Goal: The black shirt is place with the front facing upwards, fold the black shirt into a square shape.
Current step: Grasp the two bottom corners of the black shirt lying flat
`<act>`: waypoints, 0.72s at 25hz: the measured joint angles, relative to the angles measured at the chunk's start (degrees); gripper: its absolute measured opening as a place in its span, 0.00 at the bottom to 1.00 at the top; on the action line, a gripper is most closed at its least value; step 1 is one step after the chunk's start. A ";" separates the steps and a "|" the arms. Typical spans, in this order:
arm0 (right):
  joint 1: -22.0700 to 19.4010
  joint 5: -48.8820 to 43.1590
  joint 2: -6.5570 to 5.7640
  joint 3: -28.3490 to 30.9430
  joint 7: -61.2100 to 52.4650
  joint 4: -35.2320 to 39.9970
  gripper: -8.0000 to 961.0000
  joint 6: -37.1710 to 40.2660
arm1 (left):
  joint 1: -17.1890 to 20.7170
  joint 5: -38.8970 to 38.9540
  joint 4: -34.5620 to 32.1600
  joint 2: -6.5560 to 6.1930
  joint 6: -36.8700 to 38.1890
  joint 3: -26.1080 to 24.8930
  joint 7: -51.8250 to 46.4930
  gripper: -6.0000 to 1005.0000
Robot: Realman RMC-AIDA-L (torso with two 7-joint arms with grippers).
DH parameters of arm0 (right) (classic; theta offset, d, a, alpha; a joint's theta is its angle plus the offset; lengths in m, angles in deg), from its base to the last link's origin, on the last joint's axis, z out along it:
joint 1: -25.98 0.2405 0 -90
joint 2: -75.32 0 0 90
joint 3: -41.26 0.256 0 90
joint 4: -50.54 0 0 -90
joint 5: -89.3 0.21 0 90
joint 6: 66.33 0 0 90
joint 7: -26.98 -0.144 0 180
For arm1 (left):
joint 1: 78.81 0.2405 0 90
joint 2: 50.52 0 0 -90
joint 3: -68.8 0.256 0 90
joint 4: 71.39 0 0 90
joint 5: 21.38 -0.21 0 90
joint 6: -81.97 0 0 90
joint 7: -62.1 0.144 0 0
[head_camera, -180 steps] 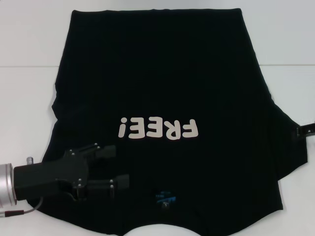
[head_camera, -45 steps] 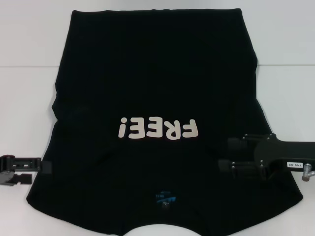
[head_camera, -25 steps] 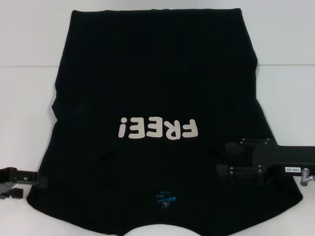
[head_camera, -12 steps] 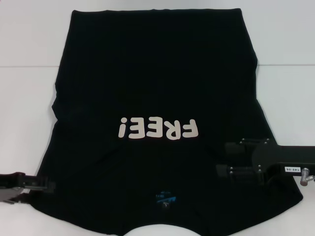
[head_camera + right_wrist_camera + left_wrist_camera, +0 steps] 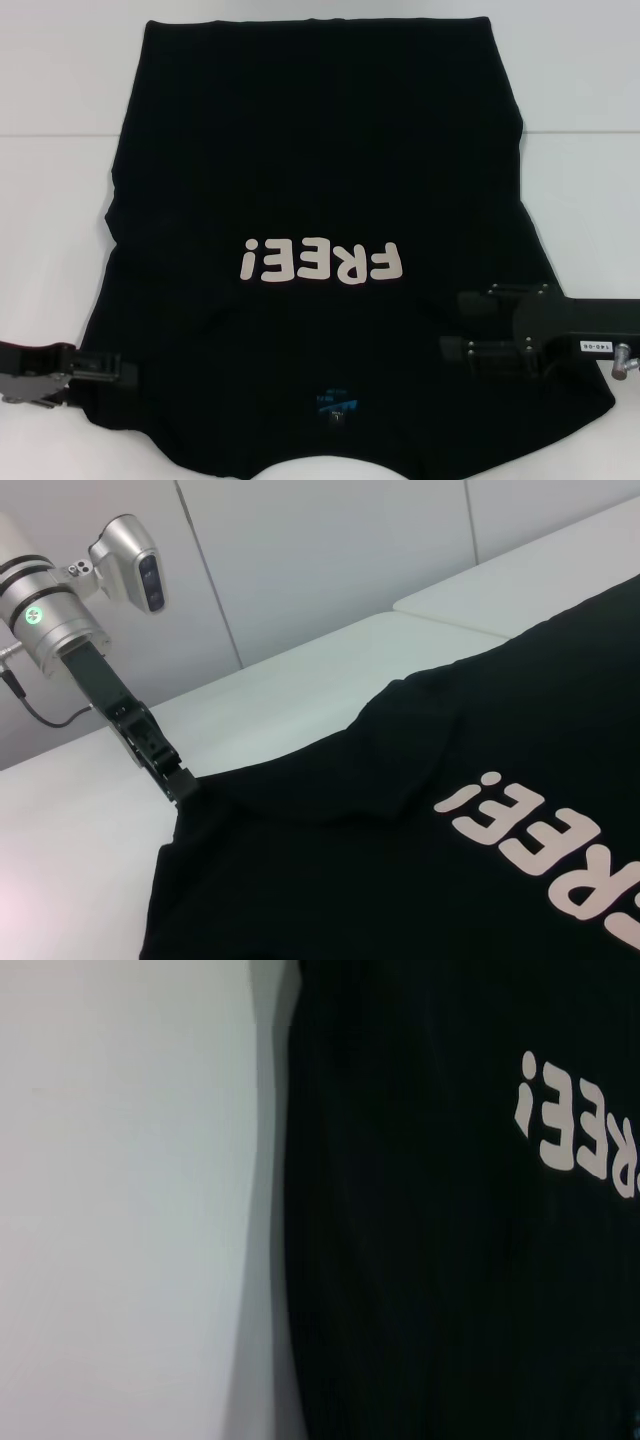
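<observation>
Head view is showing the black shirt (image 5: 320, 180) lying spread on the white surface (image 5: 580, 110), its white "FREE!" print (image 5: 322, 262) reading upside down from my side and a small blue neck label (image 5: 337, 400) sitting near me. My left pincer (image 5: 112, 369) is reaching in flat from the left, touching the shirt's near-left edge; whether it is gripping cloth I cannot tell. My right pincer (image 5: 458, 324) is lying level over the near-right part of the shirt, its two fingers parted, gripping nothing.
</observation>
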 joint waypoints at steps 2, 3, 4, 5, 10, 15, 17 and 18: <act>0.00 0.00 0.00 0.13 -0.11 0.00 0.83 0.02 | 0.00 -0.01 -0.19 -0.05 -0.34 -0.03 -0.04 0.92; 0.01 0.00 -0.01 0.18 -0.23 0.00 0.83 0.02 | 0.09 -0.06 -0.37 -0.05 -0.67 0.00 -0.06 0.92; 0.04 0.00 -0.02 0.17 -0.43 0.00 0.83 0.02 | 0.19 -0.16 -0.55 -0.03 -0.96 0.05 -0.08 0.92; 0.09 0.00 -0.05 0.14 -0.66 0.00 0.83 0.02 | 0.33 -0.35 -0.71 0.05 -1.44 0.16 -0.08 0.92; 0.22 0.00 -0.16 -0.08 -1.38 0.00 0.83 0.03 | 0.50 -0.73 -0.79 0.11 -2.69 0.37 -0.03 0.77; 0.25 0.00 -0.26 -0.07 -1.38 0.00 0.82 0.19 | 0.49 -0.84 -0.87 0.05 -2.81 0.67 0.11 0.65; 0.26 0.00 -0.26 -0.15 -1.38 0.00 0.82 0.19 | 0.42 -0.88 -0.95 0.05 -2.86 0.76 0.11 0.61; 0.27 0.00 -0.26 -0.18 -1.38 0.00 0.82 0.19 | 0.33 -0.93 -1.02 0.05 -2.87 0.89 0.11 0.59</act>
